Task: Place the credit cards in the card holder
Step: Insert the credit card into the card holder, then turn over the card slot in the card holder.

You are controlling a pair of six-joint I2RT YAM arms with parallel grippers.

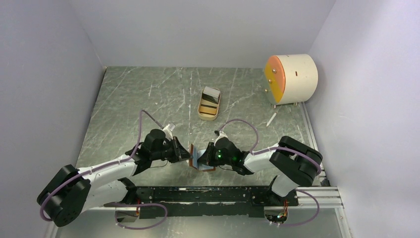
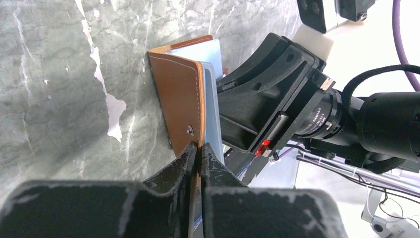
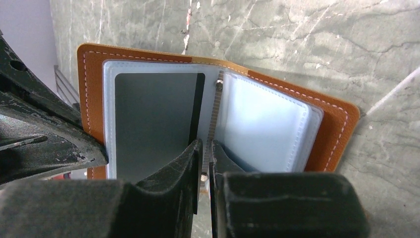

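Note:
The card holder, reddish-brown leather with clear sleeves inside, is held open and upright between both arms near the table's front. My left gripper is shut on the edge of its leather cover. My right gripper is shut on the holder's spine, next to a dark grey credit card that lies in the left clear sleeve. The right sleeves look pale and empty. More cards lie in the tan oval tray at the middle back.
A cream cylinder with an orange face stands at the back right. A small white stick lies in front of it. Grey walls close in the left, back and right. A black rail runs along the front edge.

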